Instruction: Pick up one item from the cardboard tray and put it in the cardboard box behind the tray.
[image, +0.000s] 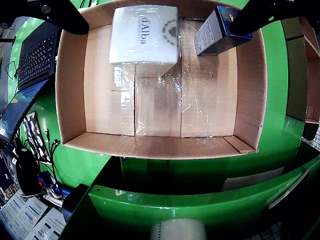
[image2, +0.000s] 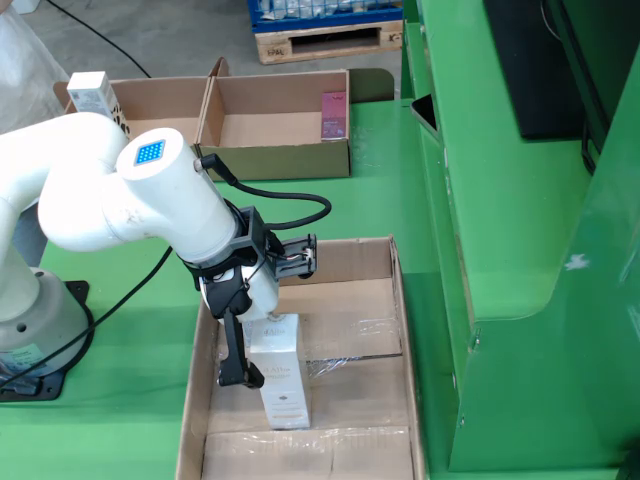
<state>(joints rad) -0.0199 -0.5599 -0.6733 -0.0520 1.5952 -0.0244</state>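
White rectangular d'Alba carton (image2: 281, 372) standing inside shallow cardboard tray (image2: 195, 400), flanked by black gripper (image2: 262, 348) fingers; grip unconfirmed. Dark blue carton (image: 218, 31) alongside in wrist view. Divided cardboard box (image2: 280, 158) behind, holding pink packet (image2: 333, 114). Green table (image2: 130, 300); keyboard (image: 35, 52) nearby.

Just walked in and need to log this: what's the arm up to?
The white arm's gripper reaches into the cardboard tray, its fingers on either side of an upright white d'Alba box. Whether they grip it is unclear. A blue-and-grey box sits beside it. Behind, the cardboard box holds a small pink carton.
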